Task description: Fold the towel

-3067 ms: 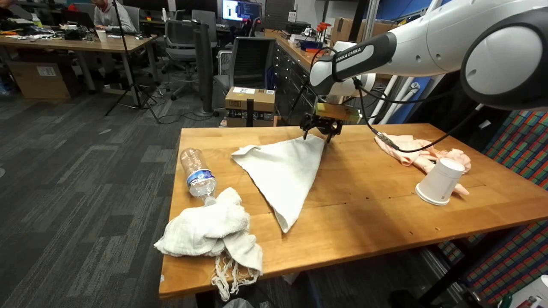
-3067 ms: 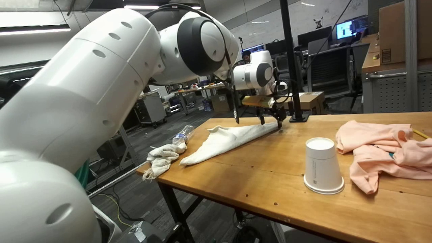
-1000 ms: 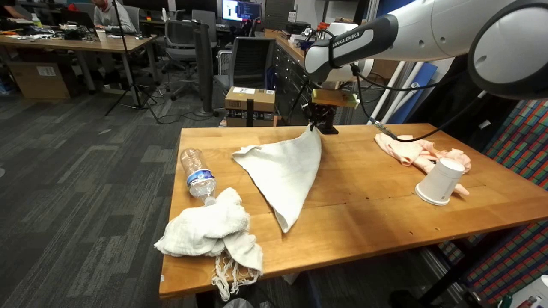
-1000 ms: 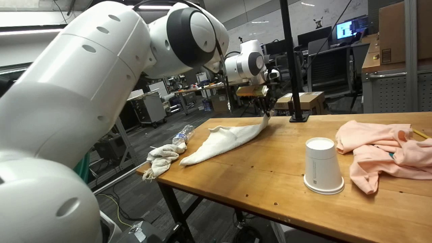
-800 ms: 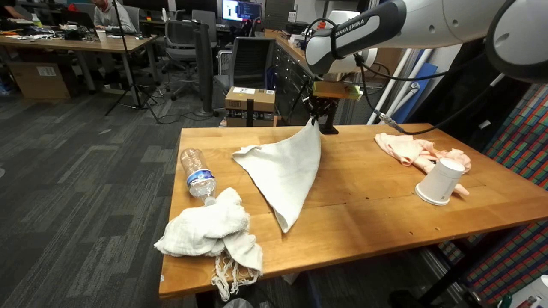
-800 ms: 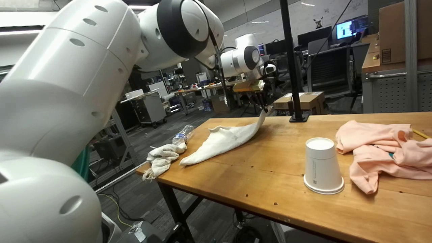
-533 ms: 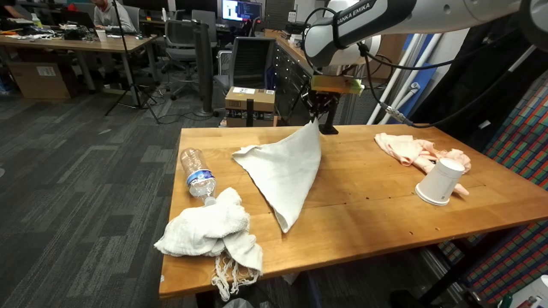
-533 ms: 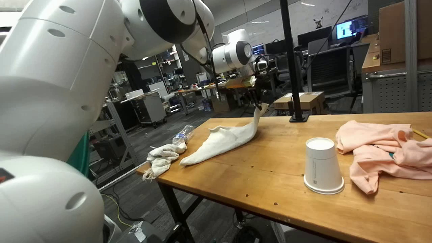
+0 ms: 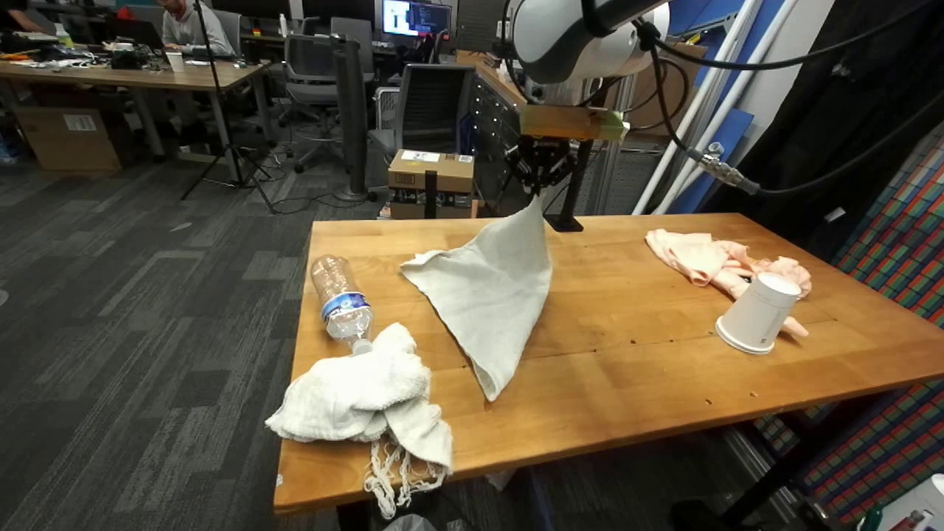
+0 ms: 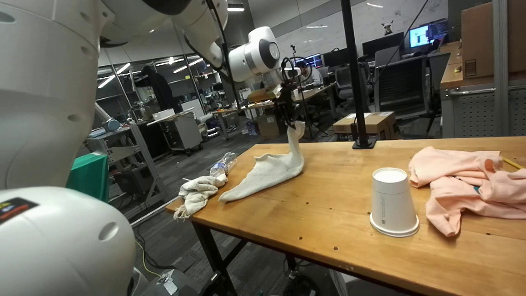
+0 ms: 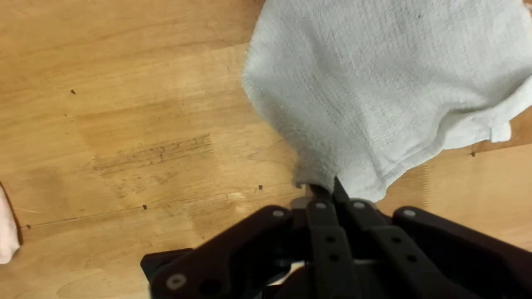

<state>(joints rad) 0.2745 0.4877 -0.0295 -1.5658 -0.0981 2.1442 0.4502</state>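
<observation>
Btl & rag bundle nr towel, upturned cup nr pink cloth.

In an exterior view we see the gripper pinching the towel by a raised corner. Left of the towel are 1 bottle and 1 rag; to its right, 1 upturned cup and pink cloth.
</observation>
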